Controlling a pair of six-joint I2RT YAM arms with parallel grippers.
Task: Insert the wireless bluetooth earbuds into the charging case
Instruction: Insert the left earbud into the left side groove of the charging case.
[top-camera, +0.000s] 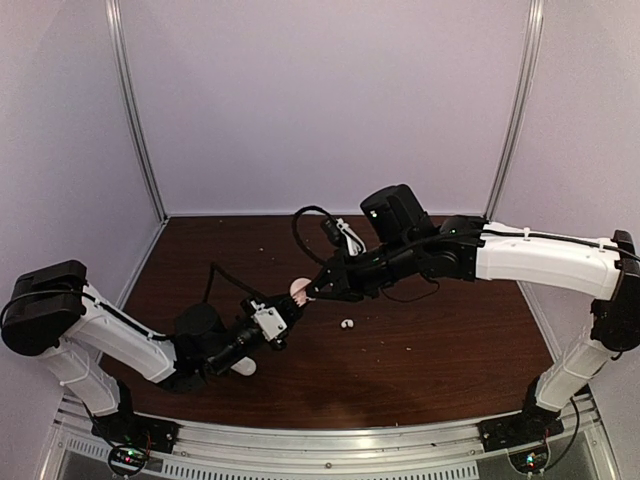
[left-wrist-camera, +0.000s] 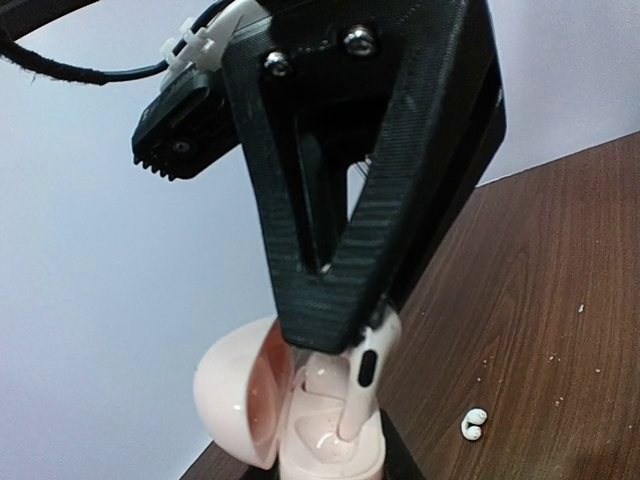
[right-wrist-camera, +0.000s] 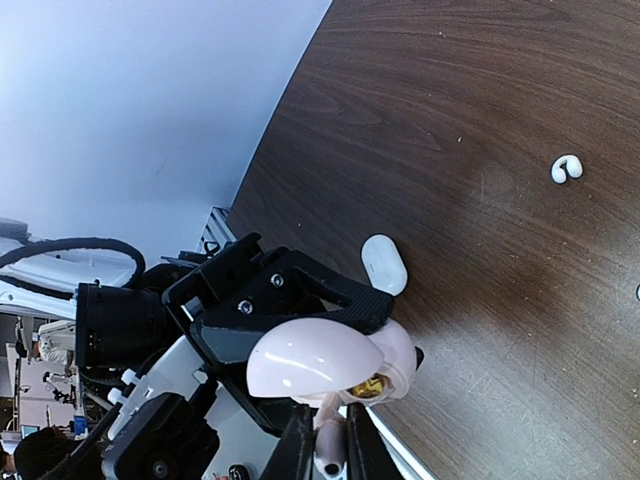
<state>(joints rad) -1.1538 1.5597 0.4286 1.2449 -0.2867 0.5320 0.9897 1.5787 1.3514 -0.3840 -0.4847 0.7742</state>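
Slim white earbud (left-wrist-camera: 352, 405) stem touches glossy pink case (left-wrist-camera: 232, 395).

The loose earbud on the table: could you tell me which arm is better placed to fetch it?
Right, probably: the left gripper holds the open charging case, while the right gripper, seating its held earbud, hangs near the loose earbud.
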